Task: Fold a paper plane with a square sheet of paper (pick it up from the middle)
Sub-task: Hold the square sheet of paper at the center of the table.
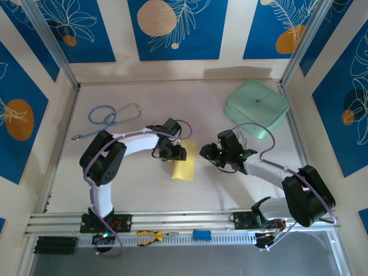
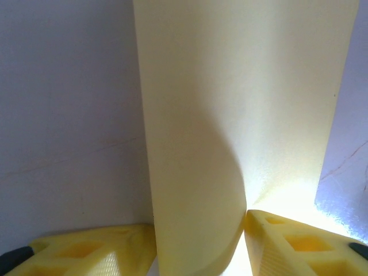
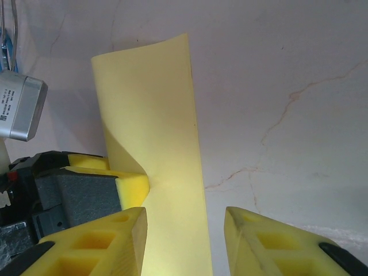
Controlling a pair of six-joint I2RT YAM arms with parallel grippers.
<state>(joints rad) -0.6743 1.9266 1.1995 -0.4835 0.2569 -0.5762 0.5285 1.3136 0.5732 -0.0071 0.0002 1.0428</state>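
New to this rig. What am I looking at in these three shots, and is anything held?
Two robot arms sit on a table. The top view looks down from above and behind; the other two are cameras on each wrist, showing yellow fingers.

The left gripper has its fingers around a folded yellow paper, seen up close from its wrist. The right gripper hangs open beside it, nothing between its fingers.

Also there: a mint case, a stethoscope, pliers.

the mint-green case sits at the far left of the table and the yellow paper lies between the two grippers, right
Not quite. In the top external view the mint-green case sits at the far right of the table; the blue stethoscope is at the far left. The yellow paper does lie between the left gripper and right gripper.
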